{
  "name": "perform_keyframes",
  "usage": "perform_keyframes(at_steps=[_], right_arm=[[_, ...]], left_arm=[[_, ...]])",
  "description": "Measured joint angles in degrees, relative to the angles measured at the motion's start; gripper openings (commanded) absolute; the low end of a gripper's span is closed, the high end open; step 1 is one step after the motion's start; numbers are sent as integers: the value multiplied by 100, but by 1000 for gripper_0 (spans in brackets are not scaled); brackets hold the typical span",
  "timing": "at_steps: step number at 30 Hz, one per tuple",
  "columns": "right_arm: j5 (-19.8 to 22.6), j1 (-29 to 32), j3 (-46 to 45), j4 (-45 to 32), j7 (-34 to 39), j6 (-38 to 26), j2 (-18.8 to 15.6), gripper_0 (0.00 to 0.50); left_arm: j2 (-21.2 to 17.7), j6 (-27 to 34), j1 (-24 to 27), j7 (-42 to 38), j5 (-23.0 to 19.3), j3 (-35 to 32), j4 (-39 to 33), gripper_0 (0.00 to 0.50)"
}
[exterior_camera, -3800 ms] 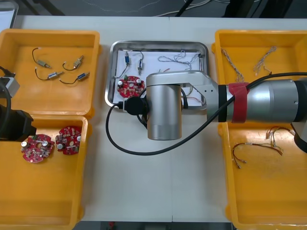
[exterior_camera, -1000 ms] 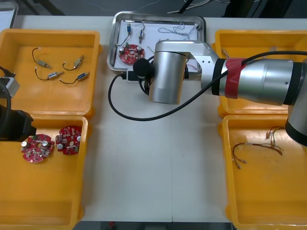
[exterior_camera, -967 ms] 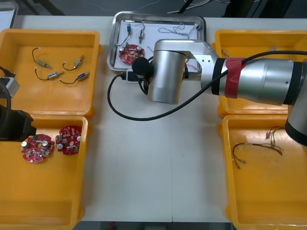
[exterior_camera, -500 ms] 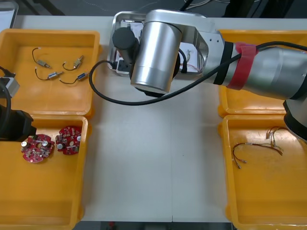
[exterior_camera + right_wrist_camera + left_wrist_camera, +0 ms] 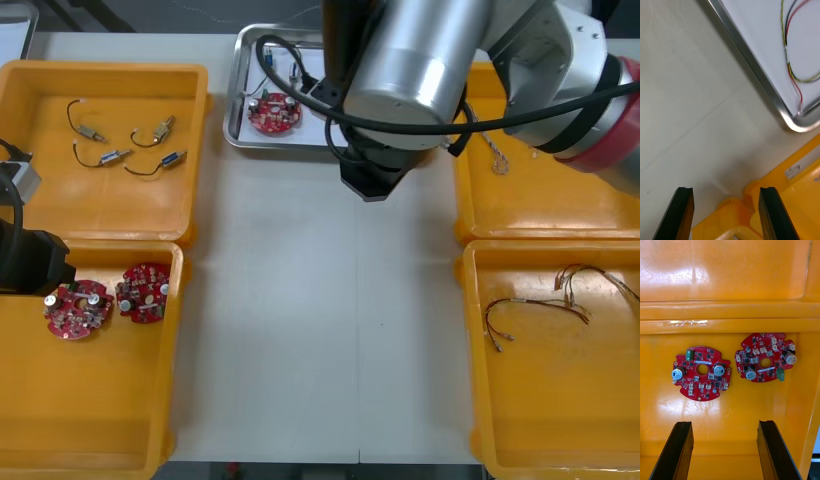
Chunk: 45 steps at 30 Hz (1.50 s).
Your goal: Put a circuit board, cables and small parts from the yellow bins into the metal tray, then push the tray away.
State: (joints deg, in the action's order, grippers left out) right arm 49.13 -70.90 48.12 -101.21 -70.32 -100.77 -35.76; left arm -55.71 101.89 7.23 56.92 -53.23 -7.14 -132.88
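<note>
The right arm (image 5: 420, 60) hides much of the shiny metal tray (image 5: 262, 141) at the light desk's (image 5: 320, 330) far edge. A round red circuit board (image 5: 274, 112) shows inside, with a red and yellow cable (image 5: 789, 62) near one corner. The right end effector (image 5: 728, 213) hangs open over bare desk beside the tray. The left end effector (image 5: 724, 450), fingers apart and empty, hovers over two round red boards (image 5: 702, 373) in a yellow bin (image 5: 730, 277).

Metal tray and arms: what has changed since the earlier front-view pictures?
The metal tray slid away toward the table's far edge, pushed by the right arm, which then rose and drew back. The right gripper now hangs open over the table by the tray's near corner, holding nothing. Unchanged: the circuit board in the tray, and the left gripper, open above two boards in a yellow bin.
</note>
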Motion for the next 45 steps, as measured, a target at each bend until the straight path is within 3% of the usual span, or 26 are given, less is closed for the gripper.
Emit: perform_keyframes(at_steps=[9, 18, 27, 45], right_arm=[[454, 708, -903, -769, 1000, -618, -764, 500], [832, 1478, -1732, -1139, 1772, -793, -1384, 500], [860, 2389, -2600, -1396, 1801, -879, -1904, 500], [757, 4526, -4686, -2058, 1800, -883, -2034, 500]], left_arm=[[-1, 1, -2, 0, -1, 0, 0, 500], [-1, 3, -6, 0, -1, 0, 0, 500], [-1, 3, -10, 0, -1, 0, 0, 500], [-1, 3, -15, 0, -2, 0, 0, 500]])
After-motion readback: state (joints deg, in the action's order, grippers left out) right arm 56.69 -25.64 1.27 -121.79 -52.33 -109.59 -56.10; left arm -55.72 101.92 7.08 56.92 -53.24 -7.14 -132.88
